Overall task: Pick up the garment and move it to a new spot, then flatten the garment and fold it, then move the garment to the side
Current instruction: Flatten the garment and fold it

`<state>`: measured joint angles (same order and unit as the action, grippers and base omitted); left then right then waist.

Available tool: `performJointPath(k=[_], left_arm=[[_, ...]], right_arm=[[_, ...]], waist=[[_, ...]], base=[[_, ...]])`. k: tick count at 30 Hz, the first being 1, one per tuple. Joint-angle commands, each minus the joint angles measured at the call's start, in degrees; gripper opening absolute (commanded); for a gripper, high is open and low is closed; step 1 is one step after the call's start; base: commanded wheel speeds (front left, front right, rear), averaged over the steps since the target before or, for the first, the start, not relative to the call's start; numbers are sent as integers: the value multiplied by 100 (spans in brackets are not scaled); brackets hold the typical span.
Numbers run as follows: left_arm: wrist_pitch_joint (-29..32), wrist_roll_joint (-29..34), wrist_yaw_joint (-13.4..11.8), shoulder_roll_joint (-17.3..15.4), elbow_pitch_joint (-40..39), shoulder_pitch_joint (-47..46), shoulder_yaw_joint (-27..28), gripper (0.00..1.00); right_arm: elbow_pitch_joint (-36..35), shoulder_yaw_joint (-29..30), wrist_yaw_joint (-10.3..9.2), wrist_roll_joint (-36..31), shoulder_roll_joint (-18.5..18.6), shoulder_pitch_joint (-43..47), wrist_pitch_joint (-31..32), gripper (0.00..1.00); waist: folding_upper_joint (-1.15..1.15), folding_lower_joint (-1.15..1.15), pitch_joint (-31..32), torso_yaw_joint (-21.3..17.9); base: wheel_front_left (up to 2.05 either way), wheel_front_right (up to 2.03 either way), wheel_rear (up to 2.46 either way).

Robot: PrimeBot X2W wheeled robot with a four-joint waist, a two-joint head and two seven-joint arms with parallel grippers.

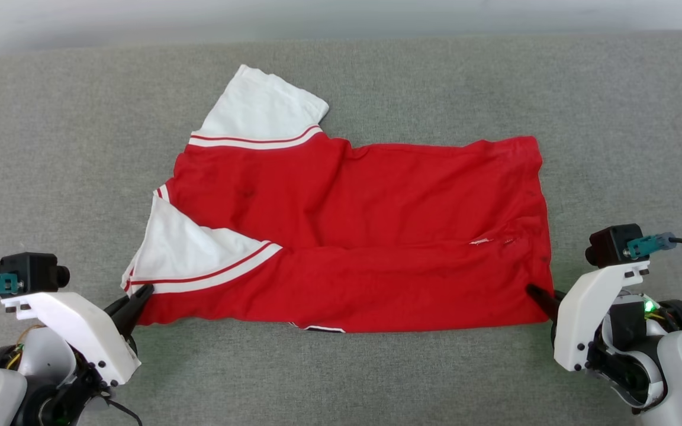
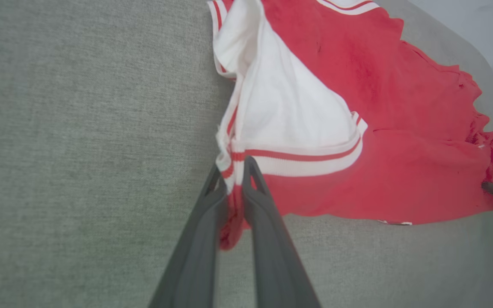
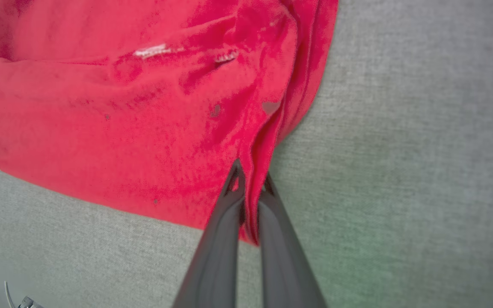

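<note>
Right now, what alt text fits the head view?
A white-sleeved red jersey T-shirt lies spread on a grey fabric surface. The left gripper pinches its near sleeve corner, and the right gripper pinches its near hem corner.

A soft grey cloth surface [image 1: 341, 378] lies flat under everything. It spreads out on both sides of the left gripper's fingers [image 2: 268, 239] and both sides of the right gripper's fingers [image 3: 278, 248]. It also runs on past their tips. It looks woven and a bit fuzzy. A faint green glow [image 3: 357, 256] sits on the cloth to the right of the right fingers. Far past the fingertips, the grey surface ends at a rounded edge. A pale wall [image 1: 341, 18] stands behind it.
</note>
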<state>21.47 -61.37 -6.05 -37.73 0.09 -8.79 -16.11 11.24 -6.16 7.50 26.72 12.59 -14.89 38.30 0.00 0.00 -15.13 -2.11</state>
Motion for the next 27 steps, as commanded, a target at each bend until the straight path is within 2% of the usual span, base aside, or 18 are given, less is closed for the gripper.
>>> performJointPath(k=[1,11,20,27], left_arm=[[-30,-39,25,31,2,9,1,0],[-207,-30,-190,126,-91,413,42,0],[-75,-141,-397,133,-198,992,-70,0],[67,-366,-346,386,175,1166,-242,0]], right_arm=[[-33,-28,-2,27,55,-48,-61,0],[-187,-161,-2,132,252,240,-275,0],[-447,-23,-2,182,365,792,-99,0],[-158,9,-2,90,281,1190,-10,0]], waist=[[0,0,69,3],[0,0,629,36],[0,0,1060,108],[0,0,1128,117]], base=[[0,0,0],[0,0,0],[0,0,0],[0,0,0]])
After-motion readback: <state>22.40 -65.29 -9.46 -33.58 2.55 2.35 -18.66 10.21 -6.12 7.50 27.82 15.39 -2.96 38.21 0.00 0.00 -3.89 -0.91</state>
